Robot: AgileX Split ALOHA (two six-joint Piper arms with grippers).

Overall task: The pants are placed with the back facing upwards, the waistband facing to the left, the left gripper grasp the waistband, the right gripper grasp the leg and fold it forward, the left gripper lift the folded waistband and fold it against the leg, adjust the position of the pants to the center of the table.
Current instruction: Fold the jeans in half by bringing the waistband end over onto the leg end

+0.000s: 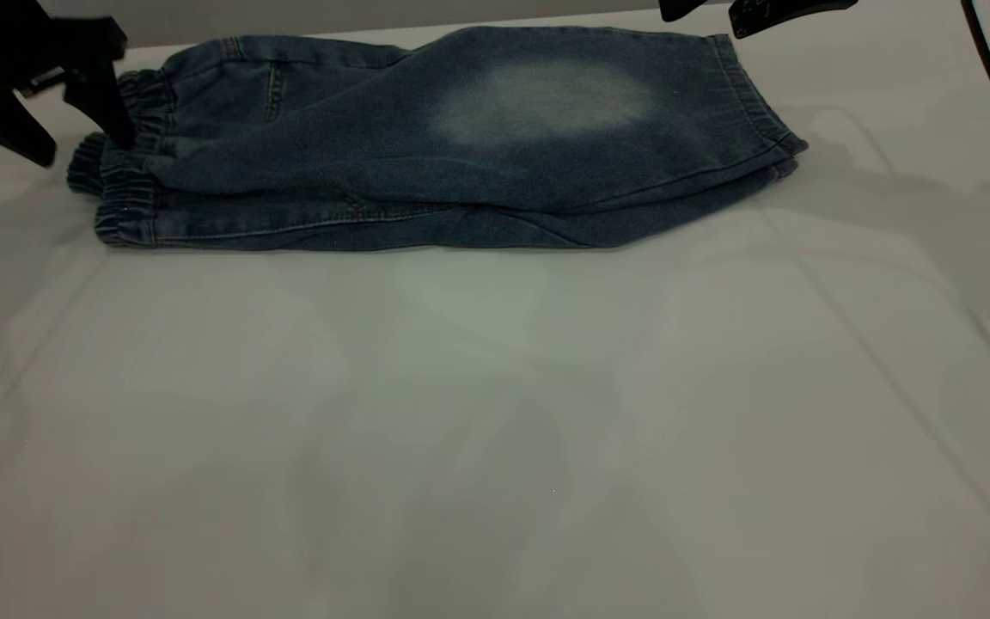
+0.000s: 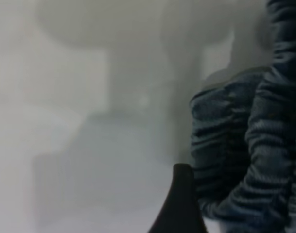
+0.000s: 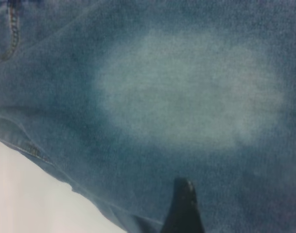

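**Folding the waistband over: where your grip could fail**

Looking from the exterior camera, you see the short blue denim pants (image 1: 426, 137) already folded lengthwise, lying near the far edge of the plain pale grey worktop (image 1: 495, 430) and well away from its centre. The plain denim leg with the pale faded patch (image 1: 546, 103) is on top. Your left claw (image 1: 74, 125), black and angular, is at the gathered elastic waistband (image 1: 121, 172); one finger comes down onto the gathers and the other is splayed off to the side over bare worktop, so it reads as released, not yet gripping. If you close it there, you may pinch only the upper layer and the stack beneath could slide apart as you lift. Your right claw (image 1: 761, 13) shows only as black parts at the top edge, above the leg cuff; you cannot tell from this view whether it is open.

From the left wrist camera, a dark fingertip (image 2: 179, 204) sits just beside the ruched elastic, with two gathered layers visible. Bunched fabric like this may slip from a shallow grip.

From the right wrist camera, one tapered black fingertip (image 3: 184, 206) hovers over the denim near the faded patch; nothing is between the fingers as far as shown. Dropping it carelessly could drag the top leg and undo the fold.
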